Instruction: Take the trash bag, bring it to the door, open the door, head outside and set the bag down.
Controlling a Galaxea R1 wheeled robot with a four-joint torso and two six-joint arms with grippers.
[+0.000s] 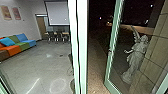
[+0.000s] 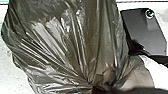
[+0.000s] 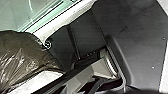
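left wrist view is showing the left gripper [image 2: 102, 88] clamping the gathered neck of the dark trash bag [image 2: 70, 47]; how the right gripper is set, i cannot tell. in the head view a glass door [image 1: 108, 72] is standing open, with a pale statue [image 1: 137, 53] showing in its pane. across the white post [image 1: 82, 47], a colourful sofa [image 1: 18, 48] is sitting indoors.

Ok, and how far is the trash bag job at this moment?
Seemingly done: the trash bag is picked up, its plastic gathered in folds, and the glass door stands open to the dark. In hand: carrying it, close to that door. Remaining, probably: moving clear onto the outdoor ground and putting it down.
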